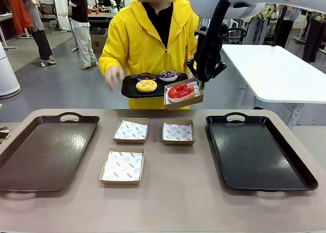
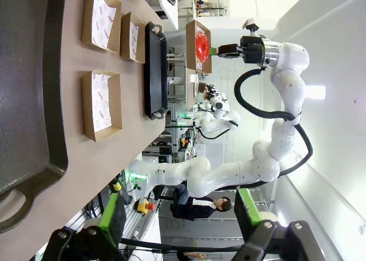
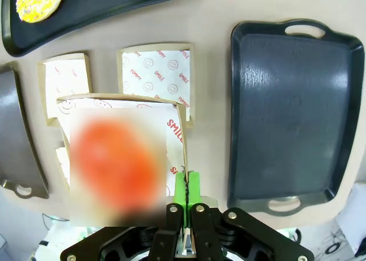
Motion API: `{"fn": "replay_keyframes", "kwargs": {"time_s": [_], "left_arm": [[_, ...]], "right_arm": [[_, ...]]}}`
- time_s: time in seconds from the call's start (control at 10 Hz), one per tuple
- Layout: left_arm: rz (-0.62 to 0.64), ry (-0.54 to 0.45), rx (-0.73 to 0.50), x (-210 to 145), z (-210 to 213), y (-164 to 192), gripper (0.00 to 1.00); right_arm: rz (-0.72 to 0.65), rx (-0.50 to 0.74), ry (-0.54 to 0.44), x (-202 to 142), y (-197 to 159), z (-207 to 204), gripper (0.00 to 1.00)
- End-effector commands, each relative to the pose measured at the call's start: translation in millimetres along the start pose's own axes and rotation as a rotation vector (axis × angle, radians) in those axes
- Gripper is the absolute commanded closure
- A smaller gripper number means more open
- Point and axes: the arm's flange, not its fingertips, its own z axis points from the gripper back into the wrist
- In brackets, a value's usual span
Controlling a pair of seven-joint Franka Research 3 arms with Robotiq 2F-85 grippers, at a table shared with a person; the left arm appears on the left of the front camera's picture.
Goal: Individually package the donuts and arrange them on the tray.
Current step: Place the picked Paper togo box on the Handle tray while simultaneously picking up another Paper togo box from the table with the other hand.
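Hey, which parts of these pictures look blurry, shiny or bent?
Right wrist view: the red donut in its box is a soft, out-of-focus blob, close to the lens. Front view: the person's hand is motion-smeared and the right tray carries a pale sheen. Left wrist view: rolled sideways, and the table edge bows.

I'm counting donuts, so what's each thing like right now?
Red donut: in a box, lifted.
Right end effector: shut on that box's edge.
Left end effector: open, empty.
Three other boxes: empty, on table.
Two table trays: empty.
Person's tray: held up, three donuts on it.
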Motion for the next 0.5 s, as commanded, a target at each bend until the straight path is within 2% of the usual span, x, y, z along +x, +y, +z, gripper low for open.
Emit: {"fn": "replay_keyframes", "kwargs": {"time_s": [0.0,0.2,0.4], "left_arm": [[0.0,0.0,0.0,0.0,0.0,0.0,0.0],[-0.058,0.076,0.167,-7.4,-36.1,-40.3,0.0],[-0.063,0.118,0.312,7.0,-75.6,-80.3,0.0]], "right_arm": [[0.0,0.0,0.0,0.0,0.0,0.1,0.99],[0.032,-0.016,-0.01,-40.6,-39.5,16.8,0.99],[0.009,-0.014,-0.002,-76.8,-85.8,19.9,0.99]]}}
